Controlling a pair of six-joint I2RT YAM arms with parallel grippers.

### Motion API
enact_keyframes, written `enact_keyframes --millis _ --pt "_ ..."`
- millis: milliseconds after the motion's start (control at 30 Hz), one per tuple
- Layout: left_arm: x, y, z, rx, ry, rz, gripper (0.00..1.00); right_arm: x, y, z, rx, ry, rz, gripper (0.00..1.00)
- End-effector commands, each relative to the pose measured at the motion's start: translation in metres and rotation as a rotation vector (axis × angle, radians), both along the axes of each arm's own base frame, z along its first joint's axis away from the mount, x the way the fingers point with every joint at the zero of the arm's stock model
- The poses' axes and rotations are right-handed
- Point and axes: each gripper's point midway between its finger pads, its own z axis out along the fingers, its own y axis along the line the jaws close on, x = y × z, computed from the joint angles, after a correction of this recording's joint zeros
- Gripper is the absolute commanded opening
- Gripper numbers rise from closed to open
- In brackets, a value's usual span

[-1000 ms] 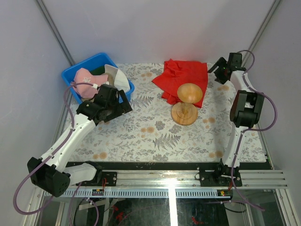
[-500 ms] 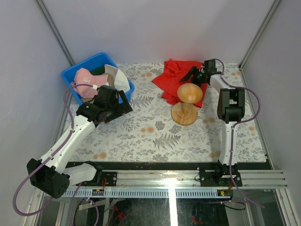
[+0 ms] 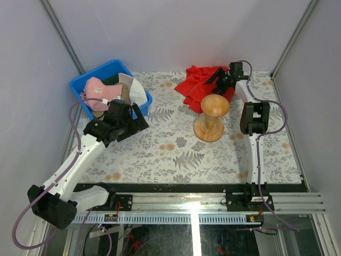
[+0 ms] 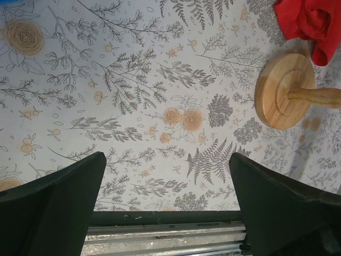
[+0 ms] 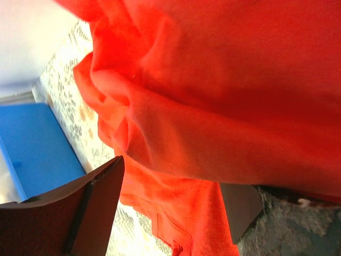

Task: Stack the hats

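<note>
right hand [image 3: 218, 80] has swung onto the red cloth [image 3: 195, 85], spread wide around a fold; left hand [image 4: 166, 160] gapes wide above the worktop [image 4: 160, 80].

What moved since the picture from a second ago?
The right gripper swung from the table's right edge leftward onto the red cloth. The cloth is now bunched up between its open fingers. The left gripper shifted only a little and is open and empty. The hats in the blue bin and the wooden stand stayed put.
</note>
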Motion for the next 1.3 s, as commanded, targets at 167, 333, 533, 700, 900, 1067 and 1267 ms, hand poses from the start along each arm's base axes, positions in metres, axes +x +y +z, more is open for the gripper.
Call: enact_keyframes --millis 167,333,533,700,900,1067,1267 --pt "-0.004 0.003 -0.005 0.012 0.011 0.005 1.00 -0.009 -0.173 -0.049 -0.297 0.153 -0.447 0.80" --pt "-0.001 0.002 -0.006 0.025 0.013 -0.005 1.00 -0.023 -0.246 -0.024 -0.413 0.141 -0.579 0.82" --pt "0.002 0.002 -0.008 0.042 0.014 -0.011 1.00 -0.034 -0.274 0.016 -0.501 0.070 -0.587 0.83" --pt "0.013 0.001 0.003 0.051 -0.025 -0.012 1.00 -0.071 -0.238 0.064 -0.469 0.011 -0.475 0.83" --pt "0.037 -0.018 0.025 -0.011 -0.080 -0.039 1.00 -0.152 -0.178 0.069 -0.326 0.089 -0.348 0.82" --pt "0.049 -0.034 0.044 -0.073 -0.121 -0.067 1.00 -0.213 -0.139 0.058 -0.239 0.133 -0.277 0.64" --pt "0.044 -0.031 0.055 -0.094 -0.166 -0.064 1.00 -0.249 -0.122 0.050 -0.202 0.155 -0.253 0.18"
